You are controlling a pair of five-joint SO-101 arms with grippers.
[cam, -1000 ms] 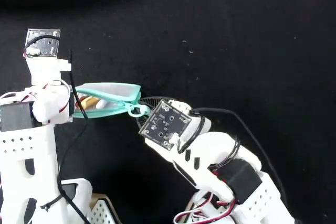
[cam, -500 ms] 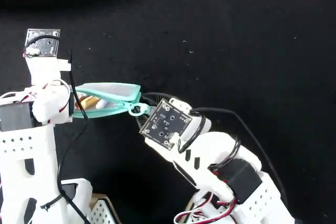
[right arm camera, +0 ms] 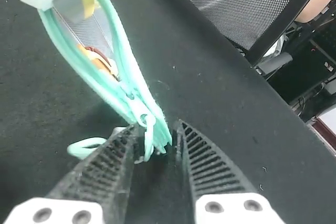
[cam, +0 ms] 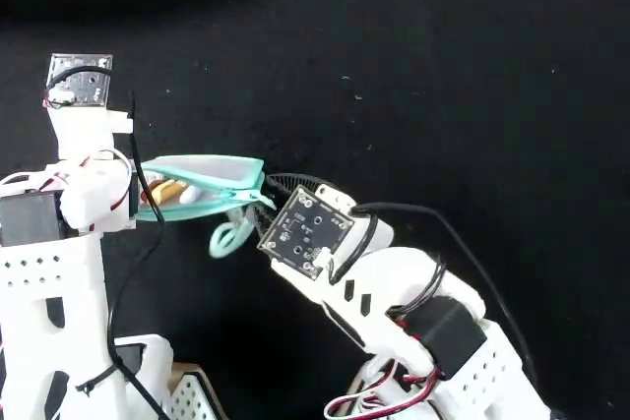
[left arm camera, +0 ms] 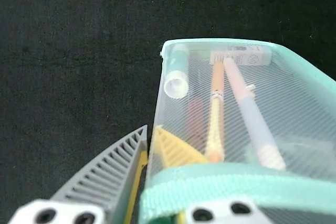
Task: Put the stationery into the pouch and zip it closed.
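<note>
Right wrist view showed the right gripper nearest, its jaws narrowly apart around the teal tip of the pouch. The zipper pull rested against one finger, and a teal loop hung above the black counter. Beyond, the left gripper clamped the pouch's other end. In the high view the pouch lay at middle left, with pens inside.

the pouch is translucent ribbed plastic, edged in woven fabric, above matt cloth.
</note>
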